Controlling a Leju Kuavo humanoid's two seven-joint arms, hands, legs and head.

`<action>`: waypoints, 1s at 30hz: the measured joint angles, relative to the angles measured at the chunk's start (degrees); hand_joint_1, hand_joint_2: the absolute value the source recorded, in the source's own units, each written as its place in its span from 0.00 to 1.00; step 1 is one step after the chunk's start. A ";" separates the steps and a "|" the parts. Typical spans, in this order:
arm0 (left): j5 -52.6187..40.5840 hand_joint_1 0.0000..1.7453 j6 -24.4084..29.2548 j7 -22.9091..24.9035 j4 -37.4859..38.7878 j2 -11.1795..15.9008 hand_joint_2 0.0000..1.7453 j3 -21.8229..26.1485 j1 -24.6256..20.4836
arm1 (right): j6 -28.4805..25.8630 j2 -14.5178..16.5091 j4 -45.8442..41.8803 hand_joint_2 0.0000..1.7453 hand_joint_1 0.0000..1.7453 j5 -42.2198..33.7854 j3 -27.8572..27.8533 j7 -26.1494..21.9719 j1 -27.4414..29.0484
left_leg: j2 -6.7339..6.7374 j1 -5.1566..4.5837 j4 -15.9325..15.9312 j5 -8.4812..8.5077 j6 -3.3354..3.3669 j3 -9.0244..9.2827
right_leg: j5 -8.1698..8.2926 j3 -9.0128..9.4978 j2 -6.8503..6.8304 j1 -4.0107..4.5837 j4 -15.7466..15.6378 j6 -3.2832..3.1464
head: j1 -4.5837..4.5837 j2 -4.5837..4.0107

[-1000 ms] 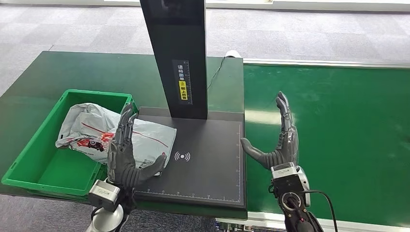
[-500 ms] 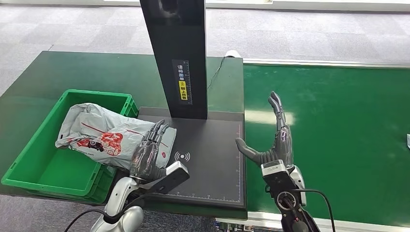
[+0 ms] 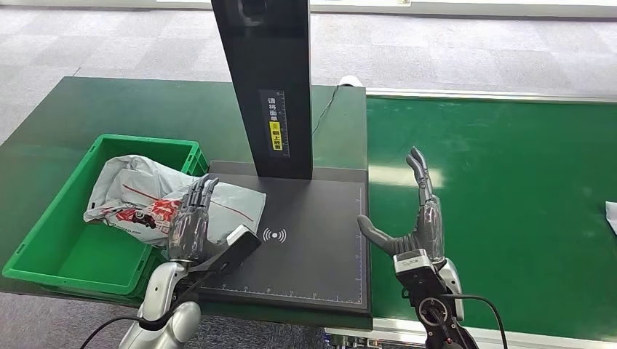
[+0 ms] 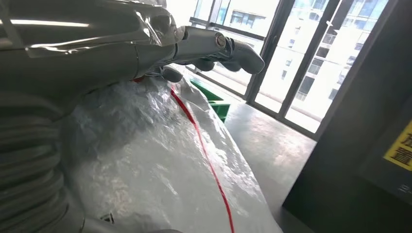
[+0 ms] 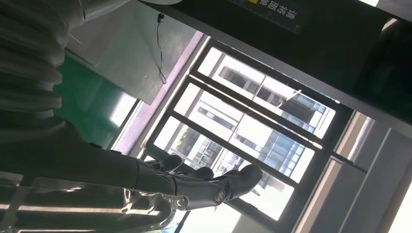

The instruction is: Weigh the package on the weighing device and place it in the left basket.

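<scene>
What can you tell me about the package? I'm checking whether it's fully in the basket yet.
The package is a crumpled grey-white plastic mailer bag with a thin red line and red printing. It lies tilted across the right rim of the green basket, one end inside, the other on the black weighing device. The left hand is open at its near side, fingers extended above the plastic.

The package [image 3: 156, 200] lies across the basket [image 3: 51, 251] rim and the scale [image 3: 305, 247], basket left of scale.
</scene>
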 joint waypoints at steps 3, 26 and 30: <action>-0.46 0.00 -2.03 0.63 -0.11 -0.01 1.00 1.20 0.28 | 0.24 0.01 0.00 1.00 0.00 0.09 -0.03 0.09 0.00 | 0.00 0.00 0.00 0.00 0.00 0.00 | 0.00 0.00 0.00 0.00 0.00 0.00 | 0.00 0.00; -0.82 0.97 -6.65 1.01 0.34 -0.32 1.00 3.70 2.15 | 1.80 0.55 0.00 1.00 0.00 0.62 -0.03 0.62 -0.29 | 0.00 0.00 0.00 0.00 0.00 0.00 | 0.00 0.01 0.00 0.00 0.00 0.00 | 0.00 0.00; -0.35 0.99 -5.52 0.47 -0.37 -0.48 1.00 4.06 2.64 | 1.82 0.55 -0.02 1.00 0.00 0.69 -0.03 0.62 -0.18 | 0.00 0.00 0.00 0.00 0.00 0.01 | 0.00 0.00 0.00 0.00 0.00 0.00 | 0.00 0.00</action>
